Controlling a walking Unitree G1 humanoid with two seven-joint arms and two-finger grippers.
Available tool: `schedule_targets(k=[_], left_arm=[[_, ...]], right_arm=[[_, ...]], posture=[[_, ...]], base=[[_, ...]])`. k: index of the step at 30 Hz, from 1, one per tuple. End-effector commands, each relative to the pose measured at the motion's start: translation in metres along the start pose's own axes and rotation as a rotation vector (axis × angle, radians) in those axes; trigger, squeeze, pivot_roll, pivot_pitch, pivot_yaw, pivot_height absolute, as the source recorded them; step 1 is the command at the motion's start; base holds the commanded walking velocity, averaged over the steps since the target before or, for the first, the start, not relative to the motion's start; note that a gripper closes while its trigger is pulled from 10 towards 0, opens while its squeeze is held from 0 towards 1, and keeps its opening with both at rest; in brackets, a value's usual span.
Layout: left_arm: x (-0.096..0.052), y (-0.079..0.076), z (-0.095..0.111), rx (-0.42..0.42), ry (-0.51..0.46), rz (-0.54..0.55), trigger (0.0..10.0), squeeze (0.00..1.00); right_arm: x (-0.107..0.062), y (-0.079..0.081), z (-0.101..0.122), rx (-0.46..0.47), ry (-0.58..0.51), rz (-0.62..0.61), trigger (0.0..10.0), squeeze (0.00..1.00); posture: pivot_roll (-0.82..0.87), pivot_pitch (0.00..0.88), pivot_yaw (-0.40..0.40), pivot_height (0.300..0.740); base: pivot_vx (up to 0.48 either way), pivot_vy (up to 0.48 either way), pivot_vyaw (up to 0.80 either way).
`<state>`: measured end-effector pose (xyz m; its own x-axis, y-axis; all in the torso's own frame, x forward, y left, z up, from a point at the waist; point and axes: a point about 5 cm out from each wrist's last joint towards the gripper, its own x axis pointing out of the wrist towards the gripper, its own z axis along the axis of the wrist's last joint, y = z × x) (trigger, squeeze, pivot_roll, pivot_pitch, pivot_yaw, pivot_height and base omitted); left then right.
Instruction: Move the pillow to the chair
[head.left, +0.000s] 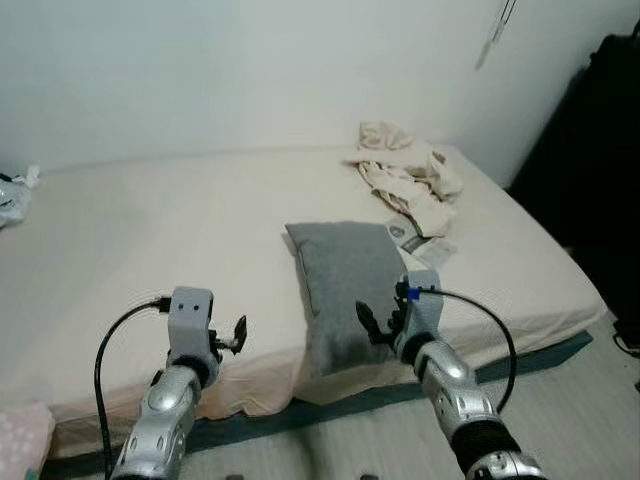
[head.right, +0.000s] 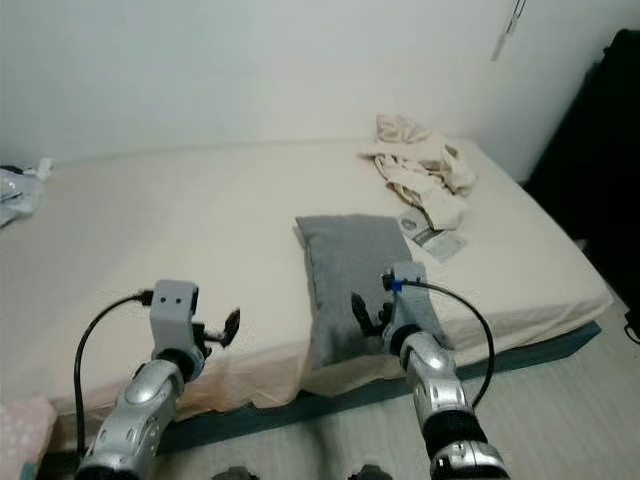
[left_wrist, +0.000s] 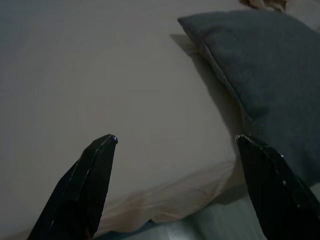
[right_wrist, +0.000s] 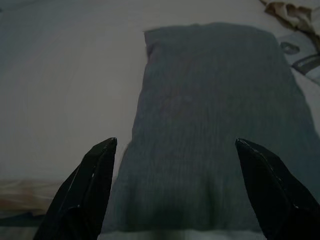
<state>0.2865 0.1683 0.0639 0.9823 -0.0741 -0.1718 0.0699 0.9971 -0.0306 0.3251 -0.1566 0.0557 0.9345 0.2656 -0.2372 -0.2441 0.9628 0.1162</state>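
A grey pillow (head.left: 345, 285) lies lengthwise on the cream bed (head.left: 150, 250), its near end drooping over the front edge. My right gripper (head.left: 378, 322) hovers open just in front of that near end, and the pillow (right_wrist: 210, 115) spans the gap between its fingers (right_wrist: 90, 190) in the right wrist view. My left gripper (head.left: 228, 335) is open too, held over the bed's front edge to the left of the pillow (left_wrist: 260, 70), apart from it.
A heap of cream clothes (head.left: 410, 175) and some small packets (head.left: 420, 238) lie beyond the pillow at the far right of the bed. A dark object (head.left: 600, 180) stands to the right. A pink item (head.left: 20, 435) is at the lower left. Pale floor (head.left: 570, 400) runs along the bed.
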Motion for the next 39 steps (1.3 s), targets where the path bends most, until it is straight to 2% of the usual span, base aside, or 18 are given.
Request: schedule_targets(k=[1, 10, 13, 16, 17, 20, 24, 27, 28, 29, 30, 34, 35, 36, 38, 39], left_arm=[[-0.001, -0.001, -0.004, 0.009, 0.023, -0.008, 10.0, 0.0], [-0.001, -0.002, -0.002, -0.008, 0.022, -0.041, 10.0, 0.0], [0.0, -0.007, 0.001, -0.049, 0.017, -0.098, 10.0, 0.0], [0.0, -0.009, 0.002, -0.069, 0.022, -0.12, 10.0, 0.0], [0.0, -0.01, 0.002, -0.097, 0.028, -0.138, 10.0, 0.0], [0.002, -0.011, 0.005, -0.23, 0.039, -0.179, 10.0, 0.0], [0.008, -0.012, 0.017, -0.502, 0.043, -0.224, 10.0, 0.0], [0.012, -0.015, 0.028, -0.666, 0.038, -0.311, 10.0, 0.0], [0.013, -0.019, 0.034, -0.745, 0.045, -0.376, 10.0, 0.0], [0.013, -0.019, 0.034, -0.745, 0.045, -0.376, 10.0, 0.0], [0.013, -0.022, 0.038, -0.793, 0.045, -0.423, 10.0, 0.0], [0.014, -0.034, 0.039, -0.806, 0.088, -0.496, 10.0, 0.0], [0.014, -0.044, 0.036, -0.76, 0.124, -0.525, 10.0, 0.0], [0.014, -0.049, 0.035, -0.727, 0.136, -0.53, 10.0, 0.0], [0.015, -0.054, 0.031, -0.656, 0.158, -0.517, 10.0, 0.0], [0.02, -0.06, 0.026, -0.595, 0.188, -0.479, 10.0, 0.0]], right_arm=[[-0.002, 0.001, -0.007, 0.012, 0.016, -0.002, 10.0, 0.0], [-0.002, 0.0, -0.006, 0.021, 0.015, -0.007, 10.0, 0.0], [-0.001, -0.001, -0.003, 0.008, 0.007, -0.012, 10.0, 0.0], [-0.001, -0.002, -0.002, 0.007, 0.006, -0.021, 10.0, 0.0], [-0.001, -0.001, -0.001, 0.026, -0.013, -0.009, 10.0, 0.0], [-0.002, -0.002, 0.003, 0.001, -0.025, 0.003, 10.0, 0.0], [0.001, -0.008, 0.018, -0.021, -0.055, -0.006, 10.0, 0.0], [0.004, -0.013, 0.034, -0.015, -0.098, -0.006, 10.0, 0.0], [0.006, -0.016, 0.043, -0.016, -0.115, -0.005, 10.0, 0.0], [0.006, -0.016, 0.043, -0.016, -0.115, -0.005, 10.0, 0.0], [0.007, -0.018, 0.048, -0.017, -0.123, -0.004, 10.0, 0.0], [0.009, -0.029, 0.061, -0.033, -0.141, -0.025, 10.0, 0.0], [0.008, -0.038, 0.068, -0.029, -0.153, -0.052, 10.0, 0.0], [0.008, -0.042, 0.071, -0.024, -0.157, -0.062, 10.0, 0.0], [0.007, -0.045, 0.073, -0.024, -0.159, -0.072, 10.0, 0.0], [0.007, -0.047, 0.075, -0.022, -0.159, -0.075, 10.0, 0.0]], posture=[[0.06, 0.073, -0.026, 0.622], [0.06, 0.087, -0.022, 0.597], [0.06, 0.091, -0.018, 0.572], [0.06, 0.095, -0.014, 0.567], [0.06, 0.097, -0.012, 0.562], [0.06, 0.102, -0.011, 0.547], [0.06, 0.118, -0.012, 0.543], [0.07, 0.128, -0.012, 0.543], [0.07, 0.134, -0.011, 0.543], [0.07, 0.134, -0.011, 0.543], [0.07, 0.134, -0.011, 0.543], [0.08, 0.148, -0.006, 0.543], [0.08, 0.155, -0.003, 0.543], [0.08, 0.155, -0.003, 0.543], [0.08, 0.159, -0.002, 0.543], [0.08, 0.162, -0.001, 0.543]], base=[[0.0, 0.0, 0.0], [0.0, 0.0, 0.0], [0.0, 0.0, 0.0], [0.0, 0.0, 0.0], [0.0, 0.0, 0.0], [0.0, 0.0, 0.0], [0.0, 0.0, 0.0], [0.0, 0.0, 0.0], [0.0, 0.0, 0.0], [0.0, 0.0, 0.0], [0.0, 0.0, 0.0], [0.0, 0.0, 0.0], [0.0, 0.0, 0.0], [0.0, 0.0, 0.0], [0.0, 0.0, 0.0], [0.0, 0.0, 0.0]])
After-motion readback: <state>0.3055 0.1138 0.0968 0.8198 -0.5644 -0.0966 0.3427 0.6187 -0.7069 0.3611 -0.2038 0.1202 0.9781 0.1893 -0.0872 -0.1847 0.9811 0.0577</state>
